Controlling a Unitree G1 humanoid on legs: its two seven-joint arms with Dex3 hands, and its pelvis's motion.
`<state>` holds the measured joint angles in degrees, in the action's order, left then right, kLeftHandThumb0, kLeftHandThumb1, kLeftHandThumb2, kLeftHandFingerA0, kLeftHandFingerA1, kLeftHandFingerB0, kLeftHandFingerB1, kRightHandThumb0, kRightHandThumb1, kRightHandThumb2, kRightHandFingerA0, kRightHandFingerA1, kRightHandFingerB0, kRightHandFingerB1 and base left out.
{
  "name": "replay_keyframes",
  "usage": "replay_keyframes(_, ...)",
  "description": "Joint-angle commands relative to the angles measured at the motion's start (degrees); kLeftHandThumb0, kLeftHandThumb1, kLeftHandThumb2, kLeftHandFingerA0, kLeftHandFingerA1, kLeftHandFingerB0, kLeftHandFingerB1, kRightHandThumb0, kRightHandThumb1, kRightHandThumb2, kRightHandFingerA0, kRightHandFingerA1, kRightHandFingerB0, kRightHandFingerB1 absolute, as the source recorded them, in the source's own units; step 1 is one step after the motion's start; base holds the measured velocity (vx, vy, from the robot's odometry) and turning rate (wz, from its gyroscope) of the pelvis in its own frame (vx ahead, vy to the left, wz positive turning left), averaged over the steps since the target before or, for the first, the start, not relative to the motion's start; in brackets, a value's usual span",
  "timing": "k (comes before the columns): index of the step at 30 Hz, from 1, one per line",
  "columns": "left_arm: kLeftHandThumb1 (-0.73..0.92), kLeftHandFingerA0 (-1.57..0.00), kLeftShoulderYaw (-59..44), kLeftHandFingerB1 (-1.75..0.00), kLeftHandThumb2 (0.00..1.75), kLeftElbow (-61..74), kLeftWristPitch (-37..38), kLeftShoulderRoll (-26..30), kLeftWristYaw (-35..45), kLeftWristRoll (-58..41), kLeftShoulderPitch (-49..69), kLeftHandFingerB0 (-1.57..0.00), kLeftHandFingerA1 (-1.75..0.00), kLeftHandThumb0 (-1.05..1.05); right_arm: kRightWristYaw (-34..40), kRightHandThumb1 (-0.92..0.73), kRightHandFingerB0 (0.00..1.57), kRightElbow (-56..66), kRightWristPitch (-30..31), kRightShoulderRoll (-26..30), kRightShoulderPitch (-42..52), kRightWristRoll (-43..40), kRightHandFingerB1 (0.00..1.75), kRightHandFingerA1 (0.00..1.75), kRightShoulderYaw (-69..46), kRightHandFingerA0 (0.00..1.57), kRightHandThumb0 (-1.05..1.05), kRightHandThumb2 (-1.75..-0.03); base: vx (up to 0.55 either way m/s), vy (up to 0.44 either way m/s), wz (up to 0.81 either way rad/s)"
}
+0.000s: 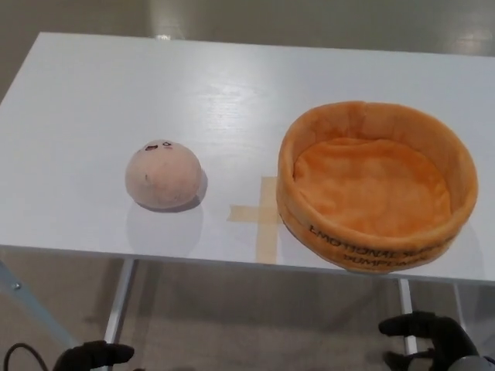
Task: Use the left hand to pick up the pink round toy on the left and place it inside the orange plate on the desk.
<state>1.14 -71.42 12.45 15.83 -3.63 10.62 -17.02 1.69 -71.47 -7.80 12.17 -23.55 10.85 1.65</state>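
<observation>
The pink round toy [163, 175] sits on the white worktop [93, 100], on the robot's left side, resting on its flat underside with its small stitched face turned up and away, so the domed top is free to be taken from above. To its right, well apart from it, stands the orange plate [377, 185], a soft plush dish with a raised wall and nothing inside; its near wall juts a little past the front edge of the worktop. Between the two lies a cross of tan tape [264, 213], stuck flat to the surface, likely a marker for where things are laid out; the plate's wall comes right up to one arm of it, while the toy lies clear of it. Both hands hang low, below the front edge of the worktop and well away from the toy. The left hand [93, 355] shows only as a dark shape at the bottom edge, holding nothing, but whether its fingers are spread or curled I cannot tell. The right hand [429, 334] is also empty, its thick fingers loosely apart. The pick-up looks not yet begun: the left hand would need to rise over the edge and reach the toy, then carry it across the tape and over the plate's wall.
</observation>
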Motion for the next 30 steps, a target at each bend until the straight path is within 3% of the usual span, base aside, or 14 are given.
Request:
replay_keyframes(1, 0.57, -0.55, 0.3, -0.42, 0.58, -1.8, 3.8, 0.4, -1.2, 0.8, 0.4, -0.6, -0.57, -0.37, 0.7, -0.59, 0.52, -1.7, -2.4, 0.3, 0.3, 0.5, 0.7, 0.79, 0.3, 0.51, -0.18, -0.57, 0.0, 0.0, 0.0)
replay_keyframes(5, 0.6, -0.43, 0.3, -0.35, 0.59, -2.2, 5.2, 0.3, -0.8, 0.6, 1.2, -0.44, -0.42, -0.39, 1.5, -0.59, 0.48, -1.9, -3.1, 0.1, 1.1, 0.0, 0.7, 0.79, -0.1, 0.5, -0.18, -0.57, 0.0, 0.0, 0.0)
replay_keyframes(8, 0.6, -0.43, 0.4, -0.35, 0.59, -2.4, 5.7, 0.3, -0.7, 0.7, 1.4, -0.44, -0.42, -0.39, 1.8, -0.59, 0.48, -2.0, -3.3, 0.1, 1.3, 0.1, 0.7, 0.79, -0.1, 0.5, -0.18, -0.57, 0.0, 0.0, 0.0)
replay_keyframes(13, 0.64, -0.28, 2.8, -0.31, 0.6, -2.6, 5.8, 0.8, 2.5, 2.2, 1.5, -0.31, -0.36, -0.56, 2.7, -0.58, 0.46, -1.9, -4.7, 0.2, 1.9, -0.2, 0.72, 0.8, -0.5, 0.44, -0.17, -0.57, 0.0, 0.0, 0.0)
replay_keyframes(23, 0.56, -0.28, 5.1, -0.31, 0.58, 1.2, 14.5, 2.3, 7.5, 1.7, 5.8, -0.28, -0.32, -0.45, 3.9, -0.58, 0.44, -2.3, -6.3, 0.1, 3.7, 0.3, 0.72, 0.81, -0.2, 0.45, -0.18, -0.57, 0.0, 0.0, 0.0)
replay_keyframes(28, 0.46, -0.31, 6.9, -0.32, 0.55, 9.7, 21.8, 5.9, 14.3, 0.9, 11.0, -0.27, -0.33, -0.38, 4.3, -0.55, 0.45, -2.2, -7.1, 0.5, 3.6, 0.0, 0.75, 0.83, -0.7, 0.47, -0.15, -0.6, 0.0, 0.0, 0.0)
replay_keyframes(29, 0.29, -0.13, 6.9, -0.52, 0.86, 11.9, 22.2, 6.4, 16.1, 0.1, 12.2, -0.13, -0.53, -0.22, 4.4, -0.55, 0.46, -2.2, -7.1, 0.6, 3.6, 0.0, 0.75, 0.83, -0.6, 0.46, -0.15, -0.59, 0.0, 0.0, 0.0)
replay_keyframes(30, 0.3, -0.11, 7.3, -0.51, 0.86, 16.9, 23.4, 7.8, 19.6, -1.3, 14.7, -0.1, -0.52, -0.22, 4.5, -0.54, 0.46, -2.1, -7.1, 0.6, 3.5, 0.1, 0.75, 0.83, -0.6, 0.47, -0.15, -0.6, 0.0, 0.0, 0.0)
